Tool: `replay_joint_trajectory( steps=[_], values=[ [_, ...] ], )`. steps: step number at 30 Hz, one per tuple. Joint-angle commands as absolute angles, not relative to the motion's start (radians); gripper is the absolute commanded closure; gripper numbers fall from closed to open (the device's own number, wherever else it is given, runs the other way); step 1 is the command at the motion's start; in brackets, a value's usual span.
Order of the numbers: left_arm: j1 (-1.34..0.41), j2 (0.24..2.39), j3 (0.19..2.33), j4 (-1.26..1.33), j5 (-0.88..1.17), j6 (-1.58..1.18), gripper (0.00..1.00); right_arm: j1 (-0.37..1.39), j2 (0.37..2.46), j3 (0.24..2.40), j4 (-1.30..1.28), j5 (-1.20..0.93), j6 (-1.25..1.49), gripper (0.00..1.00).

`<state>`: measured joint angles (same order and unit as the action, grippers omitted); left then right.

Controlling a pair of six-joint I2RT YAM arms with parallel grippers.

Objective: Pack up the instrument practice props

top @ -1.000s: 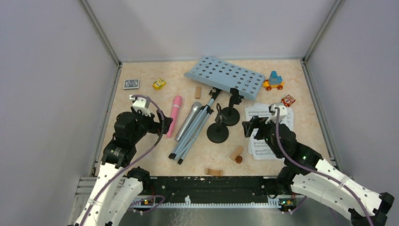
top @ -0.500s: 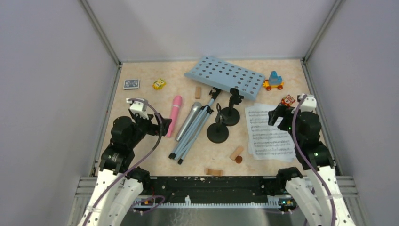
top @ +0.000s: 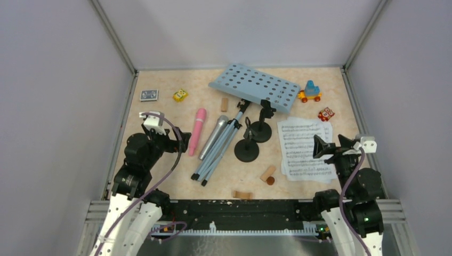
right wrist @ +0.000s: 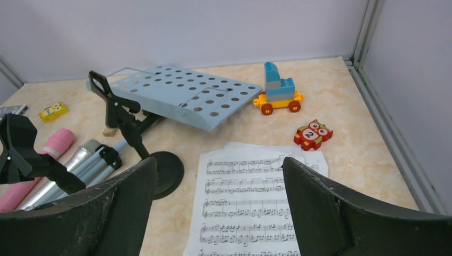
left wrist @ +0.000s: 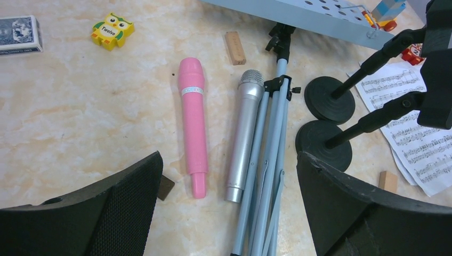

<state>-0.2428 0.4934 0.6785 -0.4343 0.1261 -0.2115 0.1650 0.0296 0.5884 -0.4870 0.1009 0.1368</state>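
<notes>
Jaws wide open on both arms, left jaws and right jaws alike, with nothing held.

Big change on the right: 1 second ago right over the sheet music [top: 304,146], now moved further right and higher up. Pages now bare, just ahead of the right jaws and a bit to their left. Left jaws barely moved. Nothing carried away by either arm, so likely a shift between moves, not a grab.

Ahead of the left jaws, side by side: pink microphone [left wrist: 192,126], silver microphone [left wrist: 243,135], then the folded legs of the blue music stand [top: 255,87]. Past those, toward the right jaws, 2 black mic stands [top: 247,151] with round feet. All still on the table [top: 160,176], none packed.

Far ahead of the right jaws: toy train [right wrist: 277,90] and red owl block [right wrist: 313,133].

Hard to tell:
- No box or bag in any view, so no clue where the props should go.
- Stand legs cut off at the bottom of the left wrist view.
- Small dark bit [left wrist: 166,186] half hidden behind 1 left finger.
- Can't tell if 2 pages or more.
</notes>
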Motion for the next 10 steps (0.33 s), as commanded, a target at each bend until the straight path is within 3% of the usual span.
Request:
replay_joint_trajectory(
  steps=[1, 10],
  values=[
    [-0.241, 0.496, 0.678, -0.418, 0.115, -0.219, 0.01, 0.158, 0.012, 0.543, -0.44, 0.047, 0.131, 0.15],
    [-0.241, 0.508, 0.678, -0.413, 0.128, -0.226, 0.01, 0.157, 0.012, 0.507, -0.421, 0.006, 0.113, 0.16]
  ],
)
